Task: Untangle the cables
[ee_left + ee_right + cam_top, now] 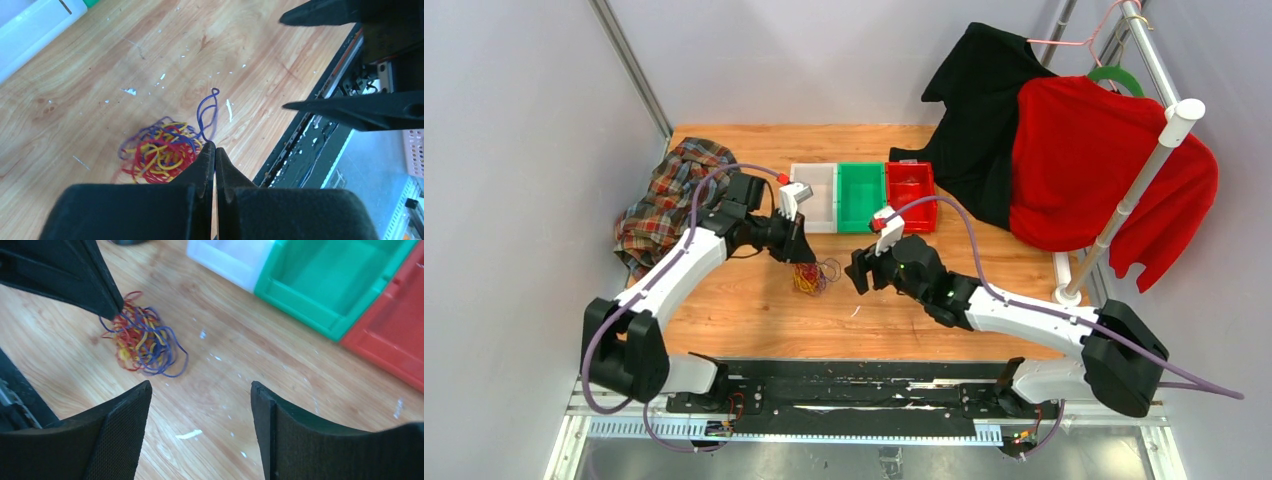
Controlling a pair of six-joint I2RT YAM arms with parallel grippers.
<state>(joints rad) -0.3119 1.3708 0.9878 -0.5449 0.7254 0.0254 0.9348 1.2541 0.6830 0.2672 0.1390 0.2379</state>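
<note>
Top external view shows the plaid cloth (669, 200) at far left, which no wrist cam catches. It also shows the white bin (816, 195), green bin (861, 195) and red bin (911, 190) in a row, contents too small to tell. Left wrist view adds detail: left hand (215, 147) is pressed together w/ a purple cable (207, 112) looping at its tips (pinched), and the tangled cables (160, 155) hang above the worktop (75, 100) from that hand. Right hand (200, 387) gapes wide, near the tangle but apart.
</note>
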